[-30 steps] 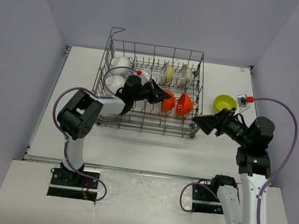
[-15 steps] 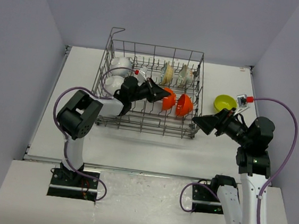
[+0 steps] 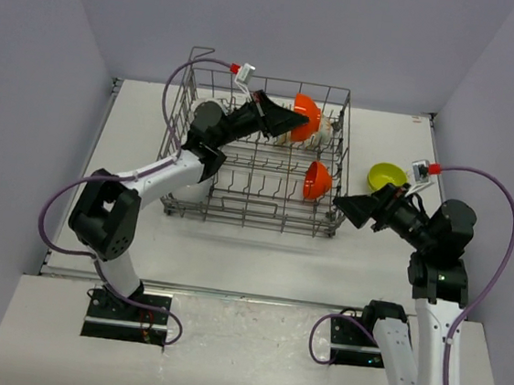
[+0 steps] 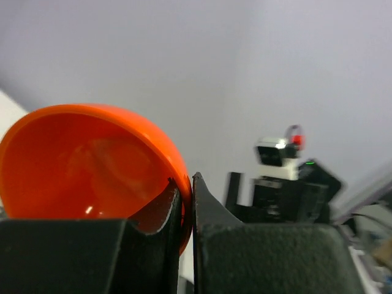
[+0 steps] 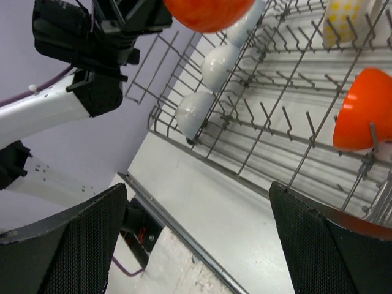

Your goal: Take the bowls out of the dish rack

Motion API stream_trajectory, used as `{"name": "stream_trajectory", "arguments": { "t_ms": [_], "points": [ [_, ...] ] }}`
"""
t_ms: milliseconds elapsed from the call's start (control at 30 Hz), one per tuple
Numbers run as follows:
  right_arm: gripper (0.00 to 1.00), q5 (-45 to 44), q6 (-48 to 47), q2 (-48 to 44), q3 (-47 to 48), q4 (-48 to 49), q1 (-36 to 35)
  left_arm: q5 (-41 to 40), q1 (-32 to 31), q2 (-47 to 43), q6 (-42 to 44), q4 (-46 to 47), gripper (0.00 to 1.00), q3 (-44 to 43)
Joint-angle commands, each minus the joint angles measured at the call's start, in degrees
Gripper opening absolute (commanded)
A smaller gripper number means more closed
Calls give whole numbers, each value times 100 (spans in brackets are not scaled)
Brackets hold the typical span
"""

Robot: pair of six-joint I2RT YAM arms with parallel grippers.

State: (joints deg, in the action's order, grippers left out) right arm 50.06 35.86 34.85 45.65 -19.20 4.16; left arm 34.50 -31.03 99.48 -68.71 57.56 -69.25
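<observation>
Held orange bowl (image 3: pixel 305 113): in the air at upper centre of the top view, over the far side of the dish rack (image 3: pixel 248 212) and clear of the tines. Opening faces the wrist camera; the inside is glossy, with nothing in it.

Left gripper (image 3: pixel 289 119): closed down to a narrow pinch on that bowl's rim. In the left wrist view one finger (image 4: pixel 160 211) sits inside the bowl (image 4: pixel 86 162) and the other outside, with the orange wall between them at lower centre. Left arm (image 3: pixel 162 175) reaches up diagonally across the rack's left half.

Second orange bowl (image 3: pixel 314 179): in the rack, right side, standing on edge between tines; it shows again at the right edge of the right wrist view (image 5: pixel 361 110).

White bowls (image 5: pixel 220 64): three in a row along the rack's left end, near its corner, leaning in the tines.

Cream patterned bowl (image 5: pixel 346 21): far row, upper right of the right wrist view, partly cut off.

Yellow-green bowl (image 3: pixel 386 177): out of the rack, upright on the table (image 3: pixel 233 245), just right of the rack.

Right gripper (image 3: pixel 348 208): jaws spread wide, nothing between them, hovering near the rack's right front corner, pointed toward it. Its wrist view shows both fingers (image 5: pixel 67 245) in the lower corners, framing bare table and rack wire.
</observation>
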Motion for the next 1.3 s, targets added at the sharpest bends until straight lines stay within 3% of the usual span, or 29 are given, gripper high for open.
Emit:
{"name": "stream_trajectory", "arguments": {
  "t_ms": [0,33,133,233,333,433,533,633,800,1067,1133,1167,1233,1267],
  "points": [
    [99,-513,79,-153,672,4,-21,-100,-333,-604,2549,-2339,0,-825],
    [99,-663,97,-189,821,-57,-12,-502,-482,-736,3800,-3477,0,-948],
    [99,-1340,-69,-146,1638,-678,-12,-1102,-1185,-1158,5938,-5041,0,-1196],
    [99,-1482,-534,407,2587,-1321,-21,-1585,-1809,-1632,7374,-5692,0,-942],
    [99,-1306,-1009,960,3256,-1955,-178,-2008,-2477,-2230,8230,-6088,0,-458],
    [99,-1964,-1580,1530,4055,-2832,-546,-2412,-3031,-2617,9135,-6563,0,-299],
    [93,-2666,-2029,2102,4820,-3982,-1030,-2632,-3453,-2776,9523,-7064,0,-343],
    [83,-3256,-2127,2455,5234,-4520,-1654,-2799,-3612,-2698,9621,-7443,0,-544],
    [79,-4424,-2021,2869,5454,-4943,-2979,-2492,-3691,-2408,9578,-8057,0,-914],
    [72,-5751,-1819,3641,5235,-5199,-3984,-2606,-3814,-2179,9613,-8358,0,-1231],
    [60,-5955,-1766,3765,5156,-5252,-4116,-2615,-3823,-2214,9613,-8375,0,-1257],
    [45,-6060,-1749,3853,5147,-5234,-4169,-2615,-3832,-2231,9622,-8375,0,-1257],
    [27,-6044,-1714,3871,5060,-5129,-4213,-2615,-3832,-2258,9613,-8366,0,-1249],
    [13,-5974,-1705,3863,5024,-4998,-4239,-2667,-3832,-2266,9622,-8358,0,-1240]
  ]
}}
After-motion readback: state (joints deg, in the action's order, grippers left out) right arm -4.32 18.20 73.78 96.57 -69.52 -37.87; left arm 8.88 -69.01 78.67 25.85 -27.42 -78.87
